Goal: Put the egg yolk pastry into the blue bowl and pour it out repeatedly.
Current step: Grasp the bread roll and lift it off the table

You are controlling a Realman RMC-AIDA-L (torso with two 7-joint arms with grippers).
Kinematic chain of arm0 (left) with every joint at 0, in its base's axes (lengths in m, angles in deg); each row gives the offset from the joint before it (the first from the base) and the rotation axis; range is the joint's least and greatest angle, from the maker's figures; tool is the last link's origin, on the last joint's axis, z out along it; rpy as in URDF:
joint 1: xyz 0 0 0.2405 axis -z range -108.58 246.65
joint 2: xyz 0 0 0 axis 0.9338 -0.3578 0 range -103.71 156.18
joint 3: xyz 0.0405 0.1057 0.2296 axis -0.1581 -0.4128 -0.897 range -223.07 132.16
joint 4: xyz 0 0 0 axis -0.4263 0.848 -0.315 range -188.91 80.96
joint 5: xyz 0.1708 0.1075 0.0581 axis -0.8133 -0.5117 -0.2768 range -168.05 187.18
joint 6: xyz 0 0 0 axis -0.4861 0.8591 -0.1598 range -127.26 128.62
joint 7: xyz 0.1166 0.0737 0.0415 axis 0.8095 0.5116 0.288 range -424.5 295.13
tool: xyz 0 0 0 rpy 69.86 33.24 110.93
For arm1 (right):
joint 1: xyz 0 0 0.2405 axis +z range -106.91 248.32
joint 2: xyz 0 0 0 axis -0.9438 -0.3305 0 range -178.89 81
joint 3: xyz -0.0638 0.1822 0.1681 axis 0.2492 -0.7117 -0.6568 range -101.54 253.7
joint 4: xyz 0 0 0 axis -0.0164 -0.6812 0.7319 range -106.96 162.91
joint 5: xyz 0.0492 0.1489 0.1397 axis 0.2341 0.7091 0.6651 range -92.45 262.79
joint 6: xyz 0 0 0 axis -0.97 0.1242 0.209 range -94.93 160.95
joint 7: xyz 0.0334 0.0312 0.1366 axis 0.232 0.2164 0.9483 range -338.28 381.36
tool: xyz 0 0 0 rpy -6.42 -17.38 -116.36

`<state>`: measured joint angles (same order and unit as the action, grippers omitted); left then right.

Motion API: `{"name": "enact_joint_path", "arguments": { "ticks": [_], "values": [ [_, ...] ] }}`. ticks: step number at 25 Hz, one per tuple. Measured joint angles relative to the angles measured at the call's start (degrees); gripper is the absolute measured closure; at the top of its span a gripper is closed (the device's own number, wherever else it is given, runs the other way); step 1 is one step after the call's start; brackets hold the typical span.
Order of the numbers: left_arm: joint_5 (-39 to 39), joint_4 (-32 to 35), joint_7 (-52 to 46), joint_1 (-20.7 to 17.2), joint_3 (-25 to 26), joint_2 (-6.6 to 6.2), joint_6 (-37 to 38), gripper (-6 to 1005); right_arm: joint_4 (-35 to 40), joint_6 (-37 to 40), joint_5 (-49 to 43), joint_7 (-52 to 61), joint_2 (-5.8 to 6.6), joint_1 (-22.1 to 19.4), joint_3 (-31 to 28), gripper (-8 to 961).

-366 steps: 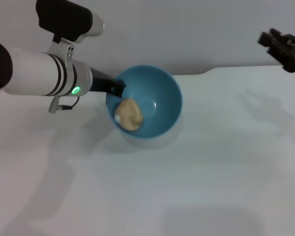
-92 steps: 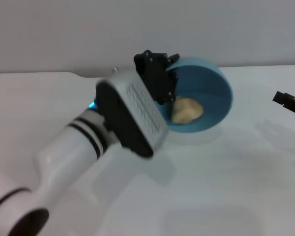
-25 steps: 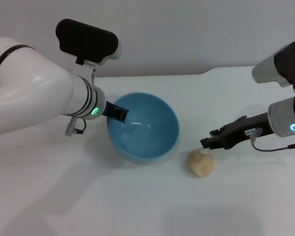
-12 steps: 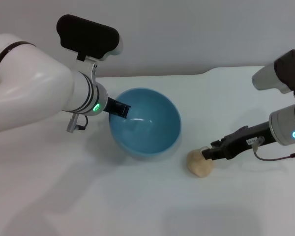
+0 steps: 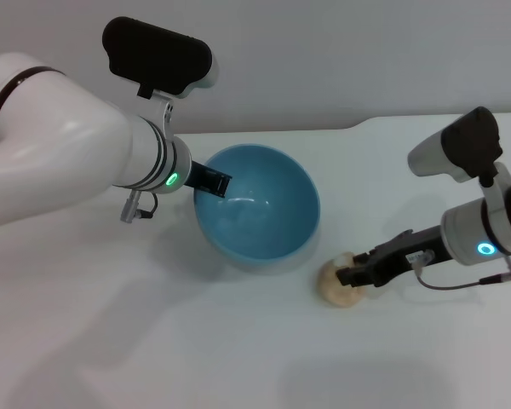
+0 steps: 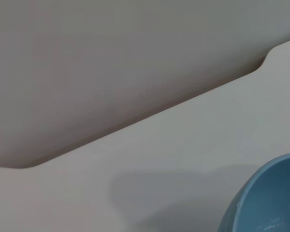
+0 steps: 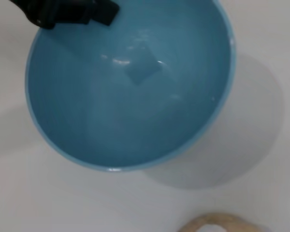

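I see my right gripper now part open at the egg yolk pastry, while my left gripper stays clamped on the blue bowl rim beside it

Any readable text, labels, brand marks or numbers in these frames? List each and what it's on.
None readable.
Small white tag on the right claw, which sits at the tan lumpy egg yolk pastry: too small and blurred to read.
Glossy sky-blue round bowl, held at its rim by the left claw: no print.
Green and blue lights on the wrists: indicators, not text.
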<state>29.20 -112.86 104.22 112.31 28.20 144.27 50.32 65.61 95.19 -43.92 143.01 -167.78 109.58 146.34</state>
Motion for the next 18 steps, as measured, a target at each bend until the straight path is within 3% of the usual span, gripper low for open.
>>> {"name": "enact_joint_path", "arguments": {
  "ticks": [12,18],
  "values": [
    [0.0,0.1,0.0,0.1,0.0,-0.09,-0.3,984,-1.1,-3.1,2.4,-0.1,0.03,0.2,2.7,650],
    [-0.6,0.3,0.0,0.1,0.0,-0.18,-0.3,984,-0.8,-2.9,2.5,-0.1,0.09,-0.3,2.4,701]
  ]
}}
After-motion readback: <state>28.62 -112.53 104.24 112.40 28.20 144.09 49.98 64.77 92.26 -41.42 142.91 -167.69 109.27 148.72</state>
